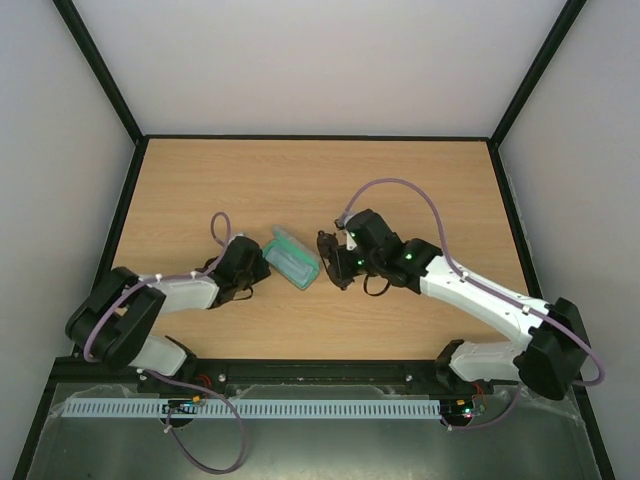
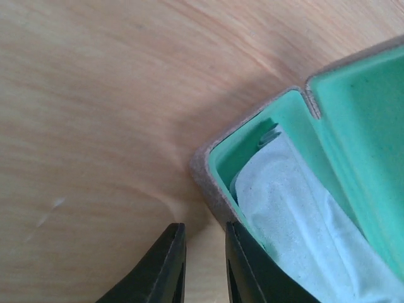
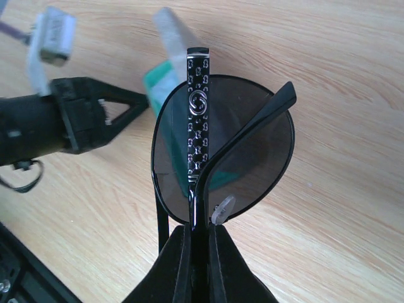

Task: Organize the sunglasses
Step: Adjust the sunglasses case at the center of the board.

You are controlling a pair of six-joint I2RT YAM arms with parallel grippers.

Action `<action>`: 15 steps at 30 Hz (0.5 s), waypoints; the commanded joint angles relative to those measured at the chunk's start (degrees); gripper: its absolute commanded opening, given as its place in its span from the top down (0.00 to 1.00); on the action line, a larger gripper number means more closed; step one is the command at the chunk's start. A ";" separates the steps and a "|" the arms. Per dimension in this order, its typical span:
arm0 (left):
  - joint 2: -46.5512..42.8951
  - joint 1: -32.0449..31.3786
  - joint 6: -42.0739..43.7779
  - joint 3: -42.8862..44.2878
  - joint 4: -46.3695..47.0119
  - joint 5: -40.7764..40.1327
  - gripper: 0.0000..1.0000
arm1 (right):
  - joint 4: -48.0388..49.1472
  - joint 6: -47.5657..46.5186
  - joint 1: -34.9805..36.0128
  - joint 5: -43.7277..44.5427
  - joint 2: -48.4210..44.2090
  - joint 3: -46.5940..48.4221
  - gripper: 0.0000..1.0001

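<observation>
My right gripper [image 3: 199, 237] is pinched shut on the sunglasses [image 3: 252, 158]. The fingers clamp the folded frame low down, where a patterned temple arm rises straight out of the jaws. The pair is lifted clear of the table [image 3: 353, 76] and, as far as I can judge, stands on end, its long axis running on ahead of the fingers rather than lying flat.

My left gripper [image 2: 203, 252] stands only slightly open with nothing between its fingers. One finger [image 2: 249, 271] is just beside the outer wall of the case [image 2: 353, 126], at a corner; I cannot tell whether it touches.

The relation I care about is glasses to case. From above, the case [image 1: 292, 260] lies between the two grippers, to the left of the right gripper [image 1: 340, 262] and close to it, with the left gripper [image 1: 245, 265] at its other side. Its long axis runs diagonally, from far-left to near-right. The case is open, and a cloth [image 2: 297, 214] lies in its green tray. I judge the glasses must be tipped over and turned until their length matches that diagonal before they go in. The right arm is the one to do it, since it already has them.

Count: one pair of sunglasses, one case, one cloth, two grippers.
</observation>
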 commanded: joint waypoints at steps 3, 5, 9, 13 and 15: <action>7.38 1.57 3.03 5.34 2.04 1.25 0.80 | -1.09 -3.95 1.42 -3.18 6.38 7.47 0.99; 9.74 1.62 3.39 7.63 3.01 1.87 0.81 | -0.75 -4.30 1.94 -3.20 9.14 9.38 0.99; 14.13 1.63 4.26 11.15 4.44 3.40 0.82 | 0.04 -4.26 3.09 -2.62 14.54 13.07 0.99; 17.15 2.19 5.35 13.08 5.88 4.95 0.82 | 0.05 -3.77 3.55 -0.16 20.60 16.79 0.99; 16.73 3.20 5.17 12.02 7.50 6.53 0.82 | -0.70 -2.68 3.95 1.88 23.79 19.34 0.99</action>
